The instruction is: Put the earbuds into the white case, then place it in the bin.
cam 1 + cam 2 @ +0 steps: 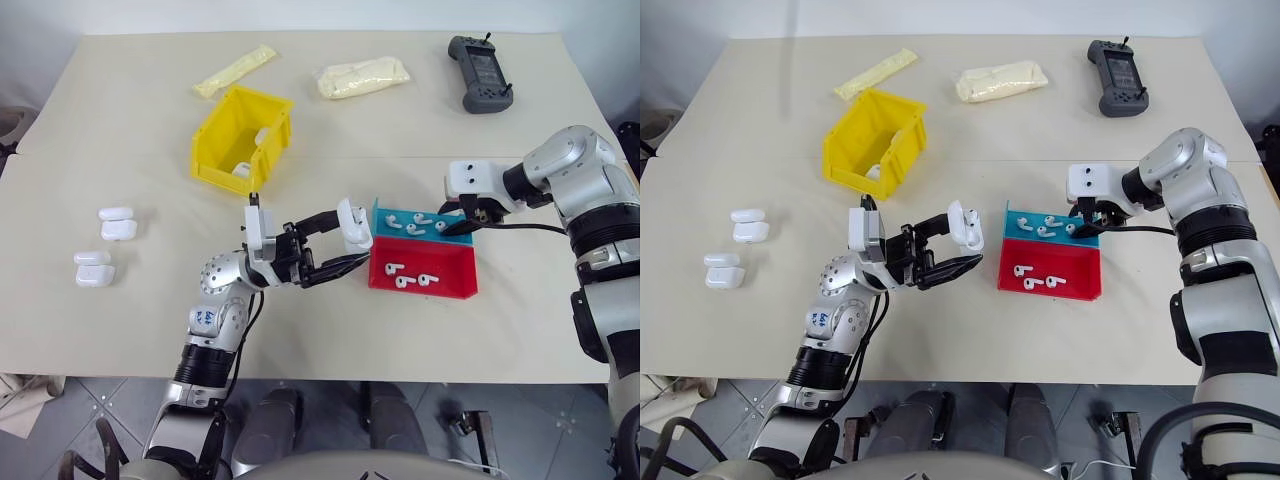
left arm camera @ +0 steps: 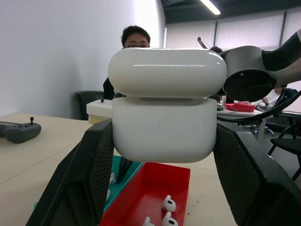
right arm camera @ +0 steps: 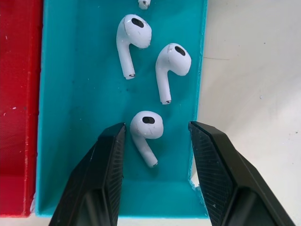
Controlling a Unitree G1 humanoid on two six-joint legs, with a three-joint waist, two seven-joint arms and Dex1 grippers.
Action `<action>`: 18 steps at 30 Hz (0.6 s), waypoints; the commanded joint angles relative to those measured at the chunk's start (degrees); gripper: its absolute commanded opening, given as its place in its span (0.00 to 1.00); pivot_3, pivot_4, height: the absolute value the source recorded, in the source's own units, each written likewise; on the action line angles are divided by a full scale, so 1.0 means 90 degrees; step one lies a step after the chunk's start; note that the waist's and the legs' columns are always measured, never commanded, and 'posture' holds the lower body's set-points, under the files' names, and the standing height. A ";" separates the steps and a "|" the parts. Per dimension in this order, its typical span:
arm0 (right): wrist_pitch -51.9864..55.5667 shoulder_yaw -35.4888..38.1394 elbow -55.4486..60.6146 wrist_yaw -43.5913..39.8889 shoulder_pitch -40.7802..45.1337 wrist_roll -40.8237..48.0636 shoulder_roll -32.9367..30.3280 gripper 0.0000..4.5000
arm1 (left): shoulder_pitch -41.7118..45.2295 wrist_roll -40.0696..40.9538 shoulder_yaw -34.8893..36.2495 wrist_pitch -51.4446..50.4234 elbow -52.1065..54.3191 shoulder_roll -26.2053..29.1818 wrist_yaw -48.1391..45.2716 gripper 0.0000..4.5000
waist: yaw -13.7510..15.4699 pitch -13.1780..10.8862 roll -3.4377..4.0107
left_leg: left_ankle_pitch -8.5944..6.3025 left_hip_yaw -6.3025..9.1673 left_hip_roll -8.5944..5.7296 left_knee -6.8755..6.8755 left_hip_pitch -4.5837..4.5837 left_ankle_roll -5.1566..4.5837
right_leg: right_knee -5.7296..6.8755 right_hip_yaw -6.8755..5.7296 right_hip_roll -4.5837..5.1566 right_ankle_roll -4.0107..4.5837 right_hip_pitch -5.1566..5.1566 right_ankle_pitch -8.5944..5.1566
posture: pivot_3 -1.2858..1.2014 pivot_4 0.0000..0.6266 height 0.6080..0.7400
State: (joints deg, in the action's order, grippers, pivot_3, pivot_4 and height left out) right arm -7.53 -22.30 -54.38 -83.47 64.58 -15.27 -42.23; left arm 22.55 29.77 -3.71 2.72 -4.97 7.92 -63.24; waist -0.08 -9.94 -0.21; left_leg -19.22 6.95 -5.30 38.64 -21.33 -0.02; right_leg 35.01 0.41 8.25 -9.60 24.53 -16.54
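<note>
The table [image 1: 120, 320] carries one yellow bin [image 1: 225, 135] with two white cases inside, then a blue tray [image 3: 70, 94] and a red tray [image 1: 445, 285]. The left gripper [image 1: 345, 245] is clamped on an open white case [image 2: 164, 127], lid up, beside the trays. The right gripper [image 3: 155, 160], fingers apart, straddles one earbud [image 3: 146, 127] lying flat in the blue tray, untouched. Two spare cases [image 1: 105, 250] lie at the left.

Seven earbuds [image 1: 397, 267], five white cases [image 1: 355, 224].
</note>
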 commanded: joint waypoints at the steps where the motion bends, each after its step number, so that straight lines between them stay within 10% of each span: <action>1: -0.0065 0.0043 -0.0038 -0.0103 0.0089 -0.0037 0.0008 0.48 | -0.0003 0.0003 0.0001 0.0133 0.0261 0.0013 0.0037 0.62 | -0.0001 0.0000 0.0000 | 0.0000 0.0000 0.0000 0.0000 0.0000 0.0000 | 0.0000 0.0000 0.0000 0.0000 0.0000 0.0000 | 0.52 0.24 1.00; 5: -0.0073 0.0041 -0.0009 -0.0086 0.0028 -0.0064 0.0029 0.22 | -0.0024 0.0023 -0.0007 0.0104 0.0296 0.0020 0.0031 0.62 | -0.0004 0.0000 0.0000 | 0.0000 0.0000 0.0000 0.0000 0.0000 0.0000 | 0.0000 0.0000 0.0000 0.0000 0.0000 0.0000 | 0.52 0.24 1.00; 18: -0.0107 0.0093 -0.0024 -0.0028 0.0013 -0.0062 0.0103 0.12 | -0.0036 0.0028 0.0010 0.0095 0.0364 0.0077 0.0079 0.62 | -0.0007 0.0001 0.0001 | -0.0001 0.0000 0.0001 0.0002 0.0001 0.0001 | 0.0002 0.0000 0.0000 0.0000 0.0000 0.0000 | 0.52 0.24 1.00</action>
State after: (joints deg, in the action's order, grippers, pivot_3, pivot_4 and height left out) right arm -8.57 -22.12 -54.39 -83.70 64.60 -15.83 -41.59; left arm 22.24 29.73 -3.44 2.71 -4.53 8.74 -62.70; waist -0.14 -9.93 -0.20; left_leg -19.23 6.95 -5.29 38.65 -21.32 -0.01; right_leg 35.02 0.41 8.24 -9.60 24.53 -16.54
